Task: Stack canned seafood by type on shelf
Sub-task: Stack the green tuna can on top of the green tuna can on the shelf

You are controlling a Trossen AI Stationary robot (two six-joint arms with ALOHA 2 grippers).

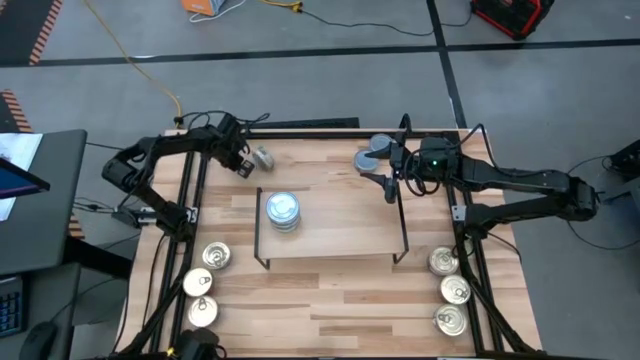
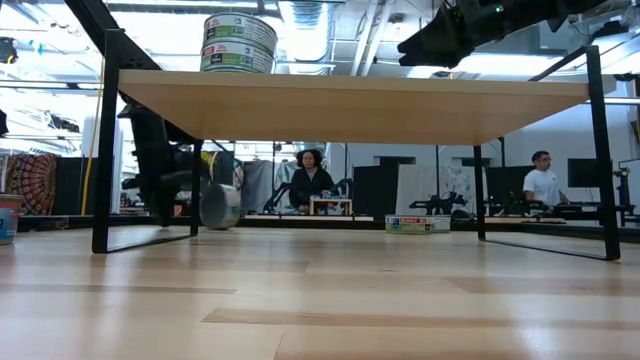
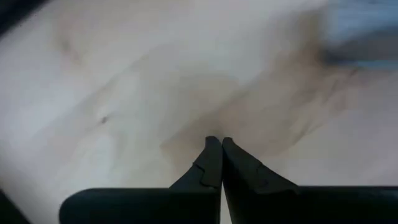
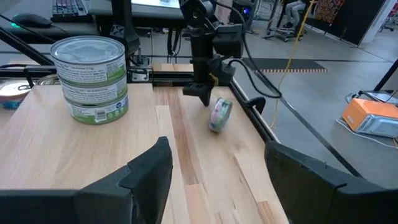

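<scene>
a: status of the tins?

b: three blue-grey tins (image 1: 283,211) stacked on the shelf (image 1: 350,230); one tin on edge (image 4: 220,116) on the desk by the left gripper (image 1: 243,167), jaws together, empty. right gripper (image 1: 389,190) above the shelf, jaws apart, empty.

a: handling?

b: likely rigid, dense, slick metal; prone to roll. clamp across the rim.

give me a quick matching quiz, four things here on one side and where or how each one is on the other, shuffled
Things:
1. stack of three tins
2. lone tin
3. left tool
4. right tool

Places or states:
A. open, above the shelf's far edge
B. tipped on its edge on the table
C. upright on the shelf top
D. shut, beside the lone tin

Pairs: 1-C, 2-B, 3-D, 4-A
</scene>
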